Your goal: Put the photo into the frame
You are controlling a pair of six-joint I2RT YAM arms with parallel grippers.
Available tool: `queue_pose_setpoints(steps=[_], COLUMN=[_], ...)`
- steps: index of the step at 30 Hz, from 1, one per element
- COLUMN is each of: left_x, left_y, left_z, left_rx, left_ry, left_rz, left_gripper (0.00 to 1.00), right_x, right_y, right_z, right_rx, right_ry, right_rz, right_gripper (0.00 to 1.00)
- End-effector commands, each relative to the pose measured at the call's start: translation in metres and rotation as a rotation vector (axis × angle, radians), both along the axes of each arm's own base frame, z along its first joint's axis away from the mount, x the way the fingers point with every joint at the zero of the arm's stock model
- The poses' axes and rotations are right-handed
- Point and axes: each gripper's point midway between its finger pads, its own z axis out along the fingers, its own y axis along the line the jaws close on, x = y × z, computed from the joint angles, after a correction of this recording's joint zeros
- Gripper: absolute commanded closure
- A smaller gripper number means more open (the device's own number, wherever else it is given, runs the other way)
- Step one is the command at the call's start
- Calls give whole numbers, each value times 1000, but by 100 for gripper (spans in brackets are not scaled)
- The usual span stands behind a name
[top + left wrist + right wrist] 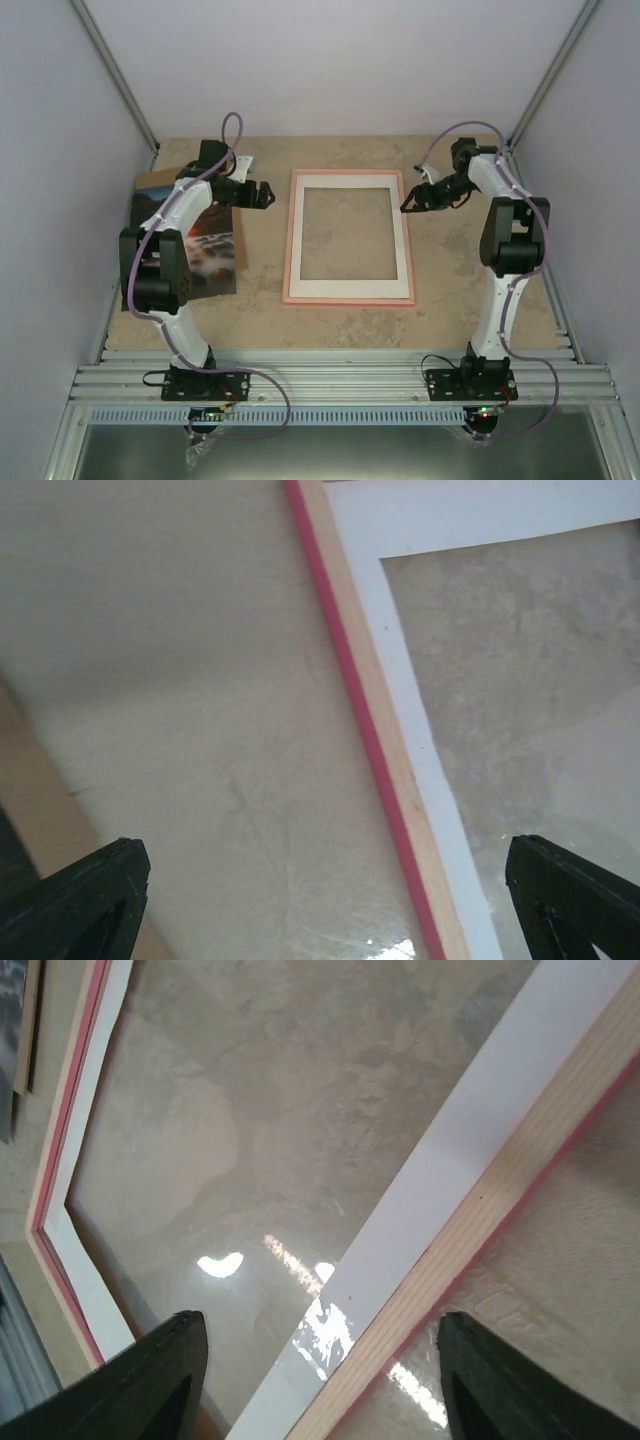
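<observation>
Above the pink frame (347, 292), the left fingers (80, 900) and right fingers (130, 1380) hang spread and empty; the photo (215, 262) lies ungrasped to its left, so the left arm should fetch it next.

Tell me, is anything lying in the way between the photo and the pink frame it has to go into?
Nothing visible does. The photo lies at the left on a brown board, partly under the left arm. Only bare table separates it from the frame, and nothing lies in the frame's opening.
</observation>
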Motion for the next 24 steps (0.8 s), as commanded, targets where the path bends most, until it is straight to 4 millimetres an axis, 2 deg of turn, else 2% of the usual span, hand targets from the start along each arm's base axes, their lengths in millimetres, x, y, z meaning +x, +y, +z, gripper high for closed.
queue_pose_setpoints(steps=[1,4,7,11,15,19,24], left_x=[9,8,6,1,-2,-3,-3], left_y=[15,17,20,23,23,24,26], left_z=[23,21,19,18,16,13,15], left_rx=[68,81,94,109,111,113,121], left_ry=[-85,-86,-83,-89,-86,-82,-86], left_rz=[33,43,50,52,52,55,64], left_gripper=[1,1,1,1,1,1,1], right_x=[-4,-12,-32,-61,-85,-103,-112], right_y=[-5,-1,7,0,1,12,4], right_z=[16,11,-1,-19,-28,-37,-62], right_rx=[-52,-76,-106,-211,-269,-305,-370], right_ry=[-132,-171,-172,-244,-305,-345,-319], right_rz=[68,102,153,243,331,402,425], right_gripper=[44,66,77,80,85,86,87])
